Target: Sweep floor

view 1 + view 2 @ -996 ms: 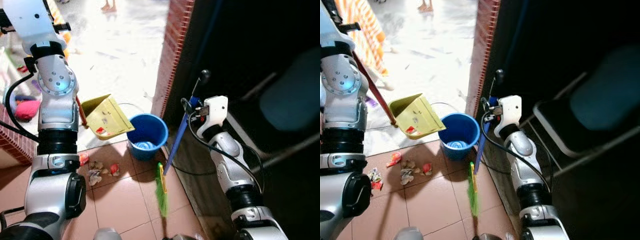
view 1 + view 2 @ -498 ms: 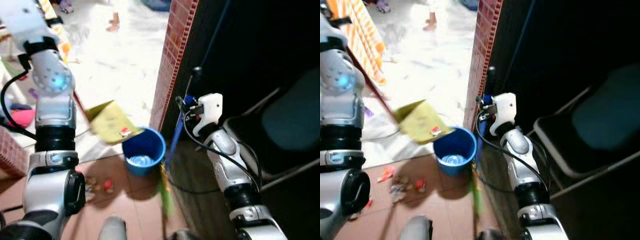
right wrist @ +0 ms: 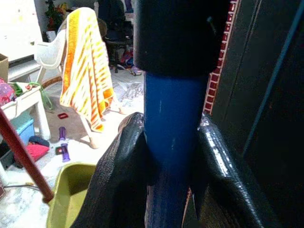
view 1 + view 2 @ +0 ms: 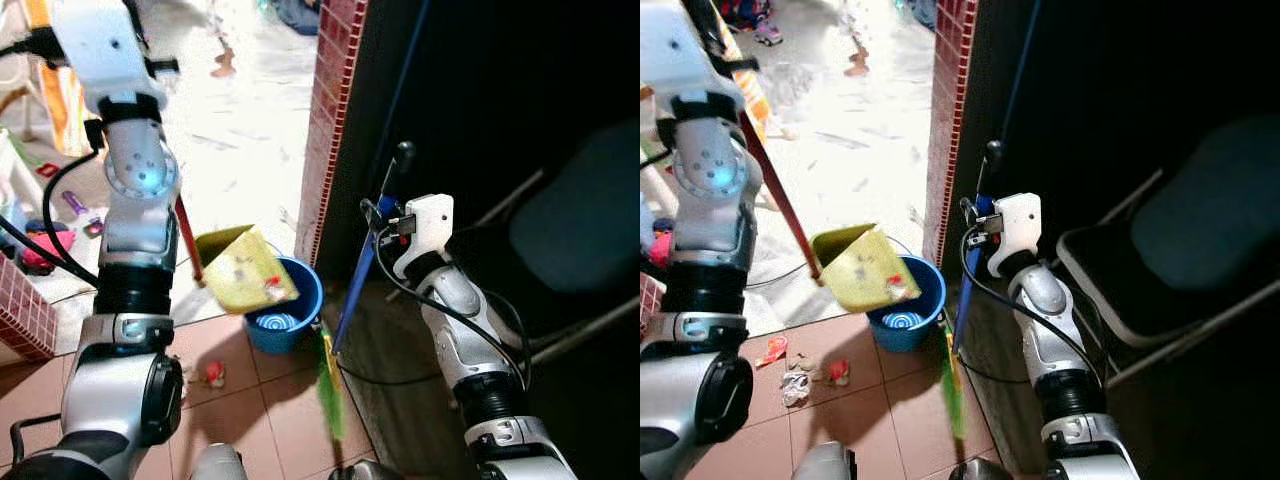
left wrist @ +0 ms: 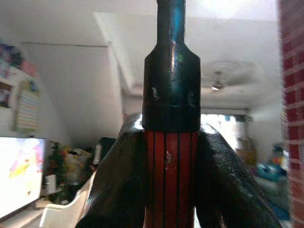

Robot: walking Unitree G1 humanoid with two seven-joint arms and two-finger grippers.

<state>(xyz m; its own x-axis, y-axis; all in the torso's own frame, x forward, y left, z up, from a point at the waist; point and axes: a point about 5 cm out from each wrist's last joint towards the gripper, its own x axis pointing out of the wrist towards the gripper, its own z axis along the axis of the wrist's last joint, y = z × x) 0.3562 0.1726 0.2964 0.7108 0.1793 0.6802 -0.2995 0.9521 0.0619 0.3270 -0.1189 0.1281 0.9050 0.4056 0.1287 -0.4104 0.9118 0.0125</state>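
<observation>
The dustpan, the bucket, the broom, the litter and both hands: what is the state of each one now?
dustpan: lifted, tilted over the bucket, scraps on it.
bucket: upright, open.
broom: upright, bristles at the floor.
litter: on the tiles.
left hand: shut on the red dustpan handle.
right hand: shut on the broom.

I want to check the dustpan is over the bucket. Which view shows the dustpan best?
The right eye view: the yellow dustpan hangs tilted, unblurred, above the blue bucket. The left eye view is similar; the right wrist view catches one corner.

A red brick pillar (image 4: 330,110) divides a sunlit pale floor (image 4: 250,120) from a dark chair (image 4: 575,215).
</observation>
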